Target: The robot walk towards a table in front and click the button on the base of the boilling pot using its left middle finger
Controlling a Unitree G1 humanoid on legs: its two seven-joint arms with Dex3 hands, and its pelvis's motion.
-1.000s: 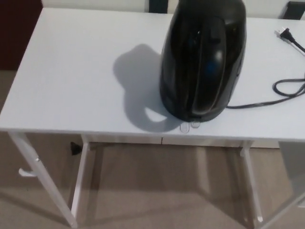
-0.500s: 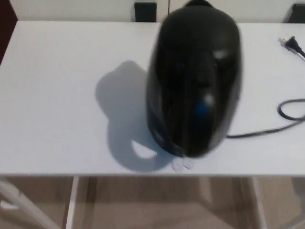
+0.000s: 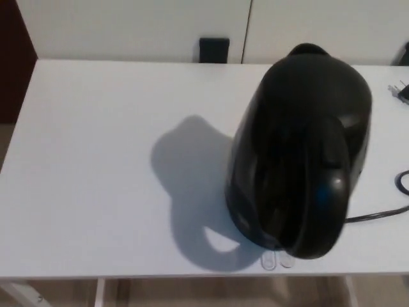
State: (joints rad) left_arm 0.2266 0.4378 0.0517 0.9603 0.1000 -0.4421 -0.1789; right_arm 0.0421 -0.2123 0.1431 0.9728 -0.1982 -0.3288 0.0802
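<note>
From the head view I see the white table (image 3: 96, 179) filling most of the frame, with the black pot (image 3: 300, 153) standing on its right half, close to the near edge. Its handle faces me and arcs down the front. At the foot of the pot, two small clear tabs, the button (image 3: 277, 259), poke out onto the tabletop just shy of the edge. A black cord (image 3: 377, 216) runs off to the right, and the plug (image 3: 400, 93) lies near the right border. Neither hand shows, so I cannot tell their state
</note>
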